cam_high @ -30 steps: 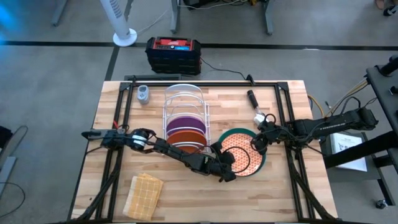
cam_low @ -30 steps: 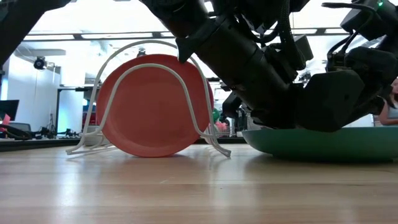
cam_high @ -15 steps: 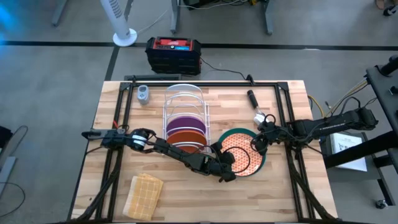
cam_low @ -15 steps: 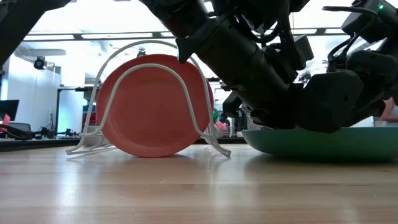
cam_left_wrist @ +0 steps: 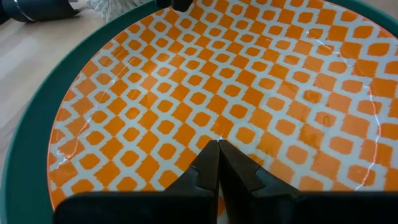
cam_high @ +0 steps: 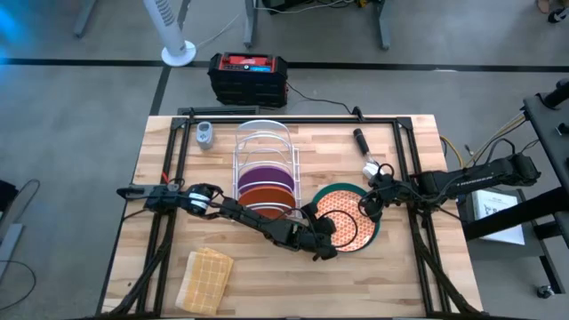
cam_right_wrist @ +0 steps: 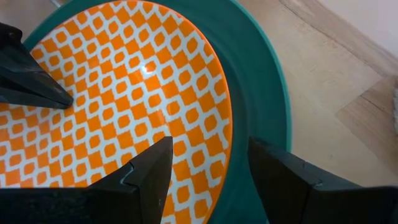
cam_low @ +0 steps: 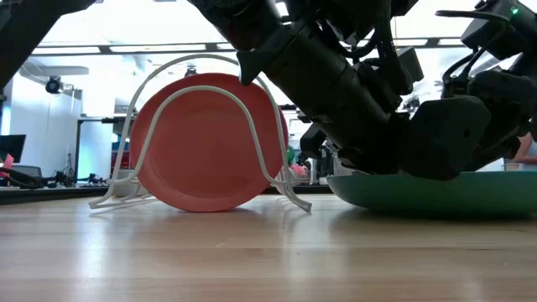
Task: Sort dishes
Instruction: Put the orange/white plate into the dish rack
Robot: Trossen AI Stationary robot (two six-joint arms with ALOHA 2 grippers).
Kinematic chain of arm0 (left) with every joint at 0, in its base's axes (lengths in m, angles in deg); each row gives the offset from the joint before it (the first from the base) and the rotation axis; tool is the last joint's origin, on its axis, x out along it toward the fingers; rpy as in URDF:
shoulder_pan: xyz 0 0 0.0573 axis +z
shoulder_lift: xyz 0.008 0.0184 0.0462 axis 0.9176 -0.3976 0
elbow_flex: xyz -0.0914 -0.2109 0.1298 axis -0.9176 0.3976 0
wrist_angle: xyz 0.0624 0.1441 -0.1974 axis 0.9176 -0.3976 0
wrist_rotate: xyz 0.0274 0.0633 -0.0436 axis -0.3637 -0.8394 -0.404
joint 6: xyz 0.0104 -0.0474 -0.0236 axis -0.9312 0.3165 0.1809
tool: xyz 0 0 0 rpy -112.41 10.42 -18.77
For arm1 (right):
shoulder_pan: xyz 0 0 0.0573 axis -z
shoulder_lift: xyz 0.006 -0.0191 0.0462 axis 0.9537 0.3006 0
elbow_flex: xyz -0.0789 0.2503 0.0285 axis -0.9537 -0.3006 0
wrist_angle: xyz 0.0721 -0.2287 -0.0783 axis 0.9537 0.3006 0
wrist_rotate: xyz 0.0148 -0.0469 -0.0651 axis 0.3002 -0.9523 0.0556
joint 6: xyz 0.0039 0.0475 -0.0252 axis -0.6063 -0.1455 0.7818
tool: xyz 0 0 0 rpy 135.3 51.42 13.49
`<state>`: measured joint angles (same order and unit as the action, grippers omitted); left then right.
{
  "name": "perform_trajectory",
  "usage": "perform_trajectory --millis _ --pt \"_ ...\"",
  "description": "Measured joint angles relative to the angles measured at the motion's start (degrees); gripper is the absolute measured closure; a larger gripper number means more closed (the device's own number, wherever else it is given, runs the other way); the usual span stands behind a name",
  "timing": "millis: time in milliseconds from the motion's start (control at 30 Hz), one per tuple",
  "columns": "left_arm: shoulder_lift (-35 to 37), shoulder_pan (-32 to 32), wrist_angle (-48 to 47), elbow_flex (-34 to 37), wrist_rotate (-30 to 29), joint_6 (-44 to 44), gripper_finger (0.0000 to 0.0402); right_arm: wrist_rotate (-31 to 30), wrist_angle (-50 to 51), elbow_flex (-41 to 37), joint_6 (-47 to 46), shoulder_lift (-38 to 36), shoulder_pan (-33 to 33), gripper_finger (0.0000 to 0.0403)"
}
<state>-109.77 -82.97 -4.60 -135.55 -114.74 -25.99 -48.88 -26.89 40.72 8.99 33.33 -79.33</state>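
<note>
An orange-patterned plate (cam_high: 342, 209) lies inside a larger teal-green plate (cam_high: 375, 227) on the table, right of the rack. Faint curved glints (cam_left_wrist: 62, 146) over the pattern look like a clear glass plate lying on it. My left gripper (cam_left_wrist: 217, 146) is shut, with its tips low over the patterned plate's near part (cam_high: 327, 236). My right gripper (cam_right_wrist: 208, 142) is open at the plates' far right rim (cam_high: 363, 206). One finger (cam_right_wrist: 152, 171) is over the pattern and the other (cam_right_wrist: 286, 177) is over the teal rim. A purple plate (cam_high: 262, 175) and a plain orange plate (cam_low: 205, 143) stand on edge in the white wire rack (cam_high: 264, 147). My left gripper's shut fingertips (cam_left_wrist: 211, 155) come slanting down from the table's left onto the middle of the patterned plate's face. I cannot tell whether they touch the surface. My right gripper straddles the patterned plate's rim (cam_right_wrist: 227, 118). I cannot tell whether it touches.
A tan woven cloth (cam_high: 204, 277) lies near the front left. A small grey object (cam_high: 205, 135) sits at the far left, and a black-handled tool (cam_high: 362, 142) lies far right of the rack. Black frame rails (cam_high: 169, 178) run along both table sides.
</note>
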Motion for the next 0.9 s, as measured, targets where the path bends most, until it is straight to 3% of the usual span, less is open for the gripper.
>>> perform_trajectory --millis 900 --pt "0.0 0.0 0.0 0.0 -0.4 -0.7 0.0401 -0.1 -0.6 -0.2 -1.8 0.0 0.0 0.0188"
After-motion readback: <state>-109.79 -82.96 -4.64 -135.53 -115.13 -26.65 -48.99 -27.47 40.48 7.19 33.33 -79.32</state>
